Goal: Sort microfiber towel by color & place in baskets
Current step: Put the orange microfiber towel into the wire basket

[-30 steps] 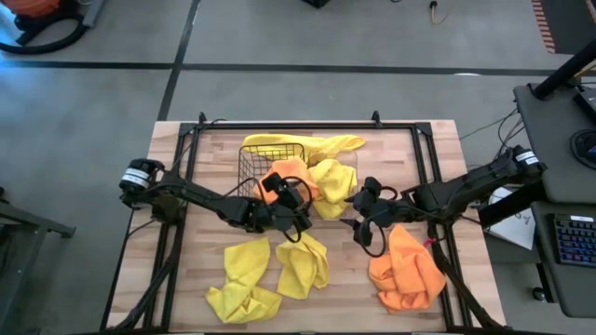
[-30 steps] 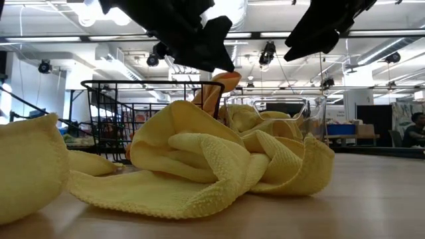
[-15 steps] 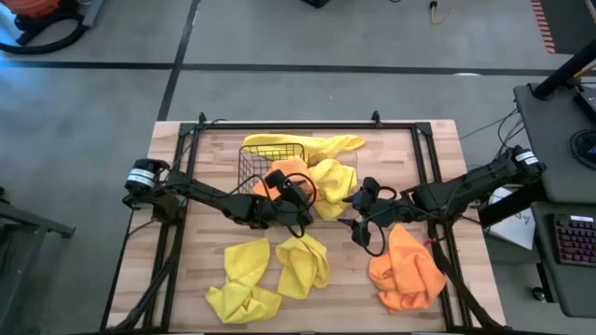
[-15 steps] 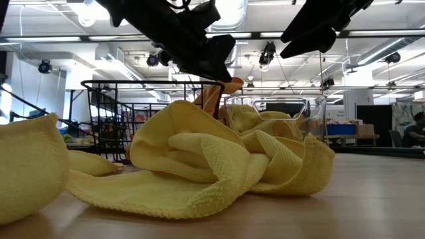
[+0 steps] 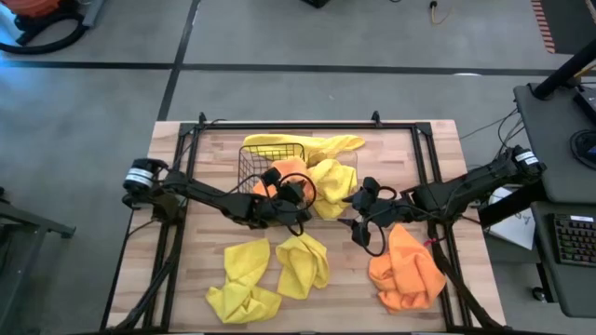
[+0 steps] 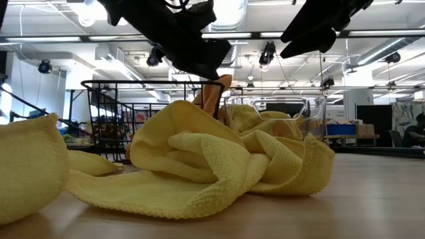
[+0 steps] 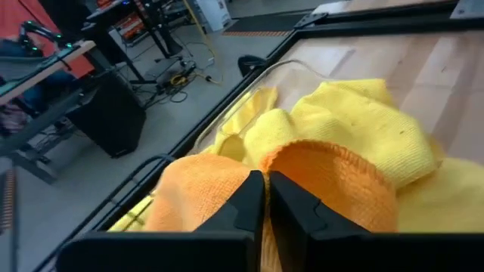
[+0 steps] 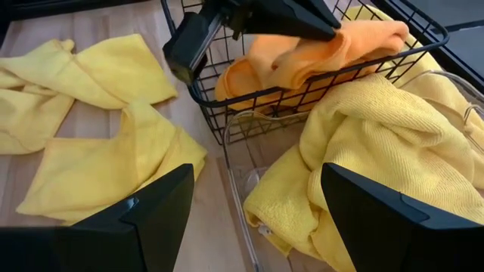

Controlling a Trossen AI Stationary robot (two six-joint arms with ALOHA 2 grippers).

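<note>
Wooden table carried both baskets side by side. Left gripper, fingers pinched on an orange towel, hung over the black wire basket; right gripper, fingers spread and empty, waited beside the clear basket.

Grey concrete floor with dark seam lines; wooden table; ceiling strip lights overhead.
</note>
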